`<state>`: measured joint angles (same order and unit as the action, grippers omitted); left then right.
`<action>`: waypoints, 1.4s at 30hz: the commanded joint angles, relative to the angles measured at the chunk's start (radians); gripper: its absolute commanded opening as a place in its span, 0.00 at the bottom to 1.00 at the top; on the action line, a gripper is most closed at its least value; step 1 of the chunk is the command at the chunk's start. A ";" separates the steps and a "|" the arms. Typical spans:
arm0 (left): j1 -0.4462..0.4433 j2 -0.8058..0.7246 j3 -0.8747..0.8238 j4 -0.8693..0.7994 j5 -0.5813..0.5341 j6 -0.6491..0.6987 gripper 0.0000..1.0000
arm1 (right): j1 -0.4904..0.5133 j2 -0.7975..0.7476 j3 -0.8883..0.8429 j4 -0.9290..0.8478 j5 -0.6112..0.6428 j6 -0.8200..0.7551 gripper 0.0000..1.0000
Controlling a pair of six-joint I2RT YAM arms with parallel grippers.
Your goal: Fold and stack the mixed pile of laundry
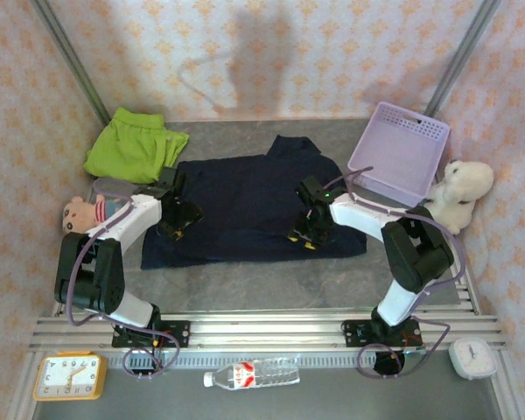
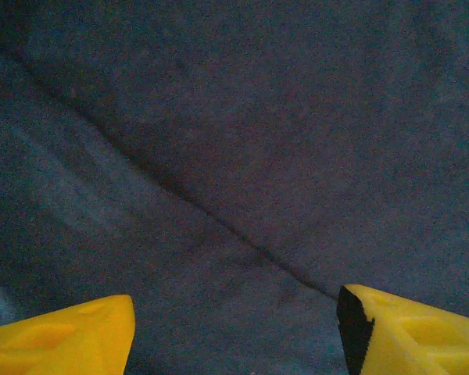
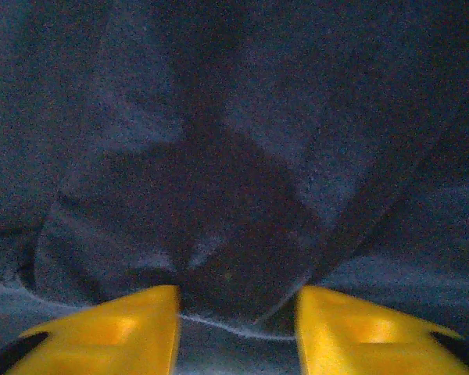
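Left pincer point(image 2: 234, 306) wide over navy garment point(image 1: 245, 206); right pincer point(image 3: 236, 295) half-open astride its near hem, grey table point(image 1: 262, 282) alongside.

We are seeing the larger garment point(image 1: 245, 206) lying spread on the table point(image 1: 245, 282), the smaller garment point(image 1: 133, 144) behind-left of it, the basket point(image 1: 401, 144) behind-right.

Grey table point(image 1: 245, 280): navy garment point(image 1: 245, 206) spread centre, lime-green garment point(image 1: 131, 144) far-left, lavender basket point(image 1: 411, 118) far-right.
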<state>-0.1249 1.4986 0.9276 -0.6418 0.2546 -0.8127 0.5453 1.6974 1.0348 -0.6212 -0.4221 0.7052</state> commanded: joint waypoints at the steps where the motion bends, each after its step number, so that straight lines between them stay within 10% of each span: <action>1: -0.006 -0.040 -0.031 -0.009 -0.021 -0.019 0.70 | 0.005 0.006 0.038 -0.005 0.060 0.020 0.21; 5: -0.007 -0.044 -0.025 -0.019 -0.024 -0.015 0.70 | 0.003 0.004 0.103 -0.042 0.124 -0.008 0.00; 13: -0.006 -0.045 0.000 -0.035 -0.034 -0.006 0.70 | 0.002 0.143 0.399 -0.084 0.161 -0.120 0.00; 17: -0.006 -0.061 -0.012 -0.045 -0.034 0.000 0.70 | -0.001 0.298 0.684 -0.253 0.297 -0.203 0.36; 20: -0.007 -0.088 -0.025 -0.061 -0.045 0.012 0.70 | 0.000 0.288 0.751 -0.252 0.328 -0.229 0.44; 31: -0.038 -0.118 -0.035 -0.029 -0.013 0.035 0.68 | -0.033 0.005 0.278 -0.191 0.413 -0.179 0.50; 42: -0.363 0.176 0.355 0.081 0.050 0.131 0.55 | -0.203 -0.041 0.117 -0.114 0.328 -0.154 0.50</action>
<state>-0.4389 1.5925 1.2053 -0.6079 0.2813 -0.7254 0.3653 1.6611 1.1572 -0.7696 -0.0868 0.5308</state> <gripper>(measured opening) 0.564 0.497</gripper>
